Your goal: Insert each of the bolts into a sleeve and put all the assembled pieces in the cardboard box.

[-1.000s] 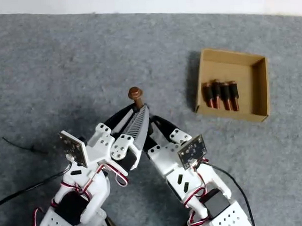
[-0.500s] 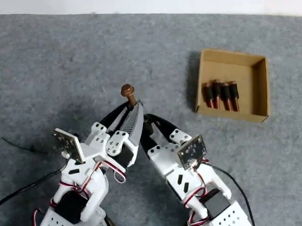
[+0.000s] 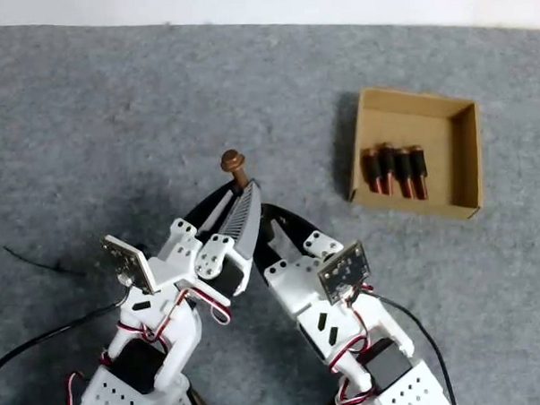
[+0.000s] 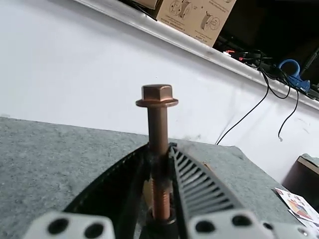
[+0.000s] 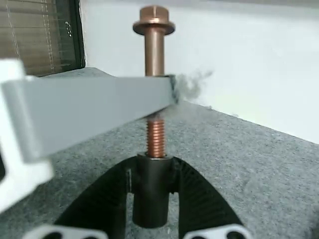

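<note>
L claw (image 4: pixel 160 152) shut tight on bolt (image 4: pixel 157 102), head poking past its tips. Bolt wiggled sideways & back; its end now sits atop sleeve (image 5: pixel 151 199) pinched in R claw (image 5: pixel 152 167). Almost in.

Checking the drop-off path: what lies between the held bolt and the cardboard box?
Only bare grey mat lies between the bolt and the cardboard box, as the high view shows.
</note>
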Available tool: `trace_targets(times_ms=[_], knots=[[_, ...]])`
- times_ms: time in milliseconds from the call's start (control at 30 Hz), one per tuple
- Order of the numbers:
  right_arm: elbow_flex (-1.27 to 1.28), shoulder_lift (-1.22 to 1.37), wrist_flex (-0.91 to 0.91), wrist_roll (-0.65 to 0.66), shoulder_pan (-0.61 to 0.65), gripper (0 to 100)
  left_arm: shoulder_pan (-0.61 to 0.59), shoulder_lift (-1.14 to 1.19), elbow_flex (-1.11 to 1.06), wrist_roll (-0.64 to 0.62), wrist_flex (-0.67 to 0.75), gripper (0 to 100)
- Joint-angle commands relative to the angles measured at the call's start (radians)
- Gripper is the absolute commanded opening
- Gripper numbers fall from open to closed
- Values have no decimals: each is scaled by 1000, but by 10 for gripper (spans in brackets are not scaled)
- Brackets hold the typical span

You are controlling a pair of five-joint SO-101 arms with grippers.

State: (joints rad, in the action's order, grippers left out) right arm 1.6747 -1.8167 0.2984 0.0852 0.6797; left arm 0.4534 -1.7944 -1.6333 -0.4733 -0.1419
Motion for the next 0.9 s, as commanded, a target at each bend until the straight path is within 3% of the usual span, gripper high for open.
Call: trace_targets(times_ms=[0,267,733,867], knots=[[113,-19,-8,0,4,5,51,2,12,-3,11,5],[113,-19,-1,0,4,5,54,4,81,-3,-157,5],[113,-12,-1,0,2,5,54,4,71,0,-161,8],[113,-12,-1,0,2,5,58,4,73,31,-161,146]])
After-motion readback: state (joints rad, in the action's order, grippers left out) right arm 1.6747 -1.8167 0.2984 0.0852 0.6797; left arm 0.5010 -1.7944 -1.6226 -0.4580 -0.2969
